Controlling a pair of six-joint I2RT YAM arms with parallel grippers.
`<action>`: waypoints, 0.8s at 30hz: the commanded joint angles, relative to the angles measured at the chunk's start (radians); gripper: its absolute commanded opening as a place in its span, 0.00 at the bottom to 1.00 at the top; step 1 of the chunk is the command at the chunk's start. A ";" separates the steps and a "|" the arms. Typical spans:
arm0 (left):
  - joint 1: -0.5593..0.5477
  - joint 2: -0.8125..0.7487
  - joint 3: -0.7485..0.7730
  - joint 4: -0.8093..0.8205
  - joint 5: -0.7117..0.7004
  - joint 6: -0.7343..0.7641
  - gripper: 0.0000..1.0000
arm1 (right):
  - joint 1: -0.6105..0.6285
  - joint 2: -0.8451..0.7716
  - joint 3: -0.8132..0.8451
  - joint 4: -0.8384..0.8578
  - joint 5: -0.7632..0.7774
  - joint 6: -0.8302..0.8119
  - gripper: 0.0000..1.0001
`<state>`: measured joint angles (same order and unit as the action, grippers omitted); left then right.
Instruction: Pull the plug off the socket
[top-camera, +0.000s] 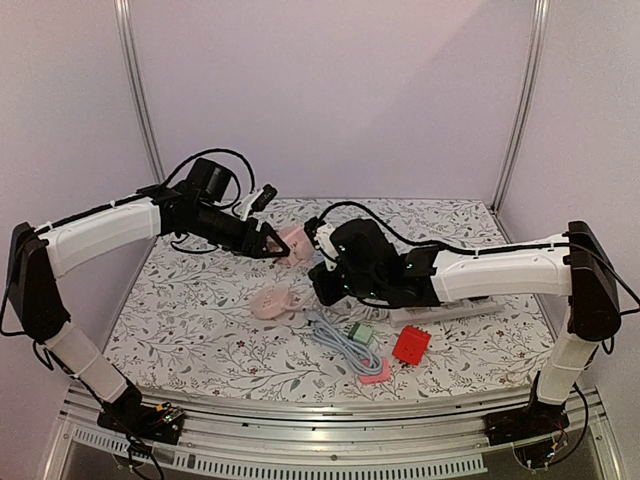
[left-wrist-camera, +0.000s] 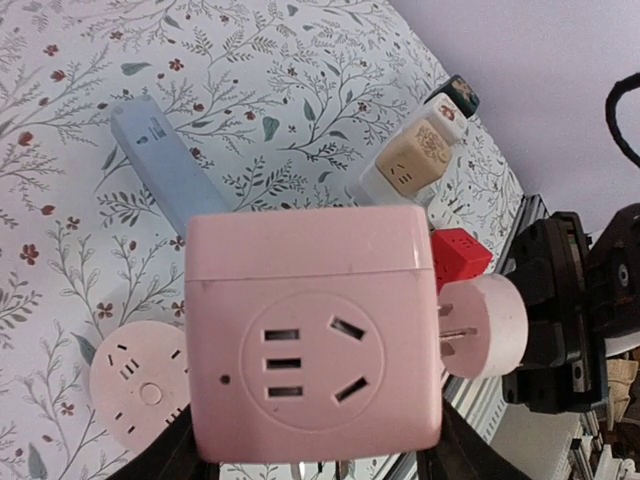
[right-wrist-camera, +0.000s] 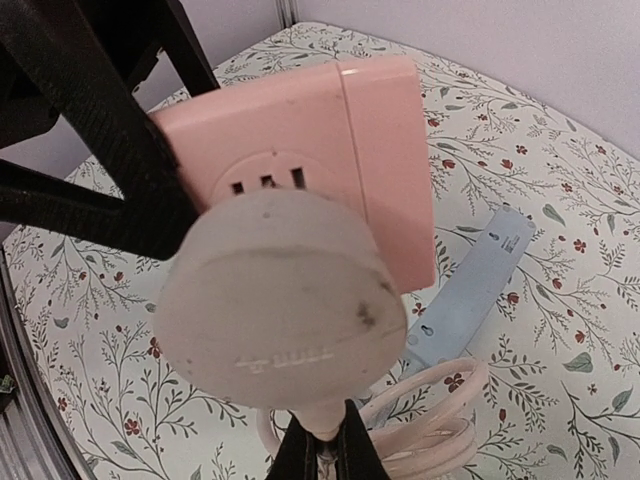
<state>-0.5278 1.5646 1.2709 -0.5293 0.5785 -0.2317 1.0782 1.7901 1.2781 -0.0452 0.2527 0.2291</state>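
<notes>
Left gripper clamps the pink cube socket by its sides. Right gripper is pinched tight on the round plug (by its neck). The prongs run straight from right fingertips toward the left ones, and they're not seated.

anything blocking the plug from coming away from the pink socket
Nothing visible. The right pincer grips the round plug, its prongs showing bare beside the pink socket that the left pincer holds.

Pink – socket cube; pale pink – plug; floral – tablecloth; red – small cube.
</notes>
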 joint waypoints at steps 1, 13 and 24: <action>-0.014 -0.029 0.053 -0.071 -0.207 0.058 0.05 | -0.008 0.002 0.020 -0.045 0.021 0.013 0.00; -0.049 0.010 0.088 -0.155 -0.400 0.089 0.05 | -0.008 -0.044 0.018 -0.059 0.019 0.007 0.00; 0.088 -0.019 0.088 -0.149 -0.407 0.061 0.05 | 0.036 -0.083 0.065 -0.153 -0.002 -0.034 0.00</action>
<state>-0.5137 1.5711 1.3342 -0.6819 0.1963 -0.1589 1.0866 1.7657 1.2930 -0.1658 0.2527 0.2188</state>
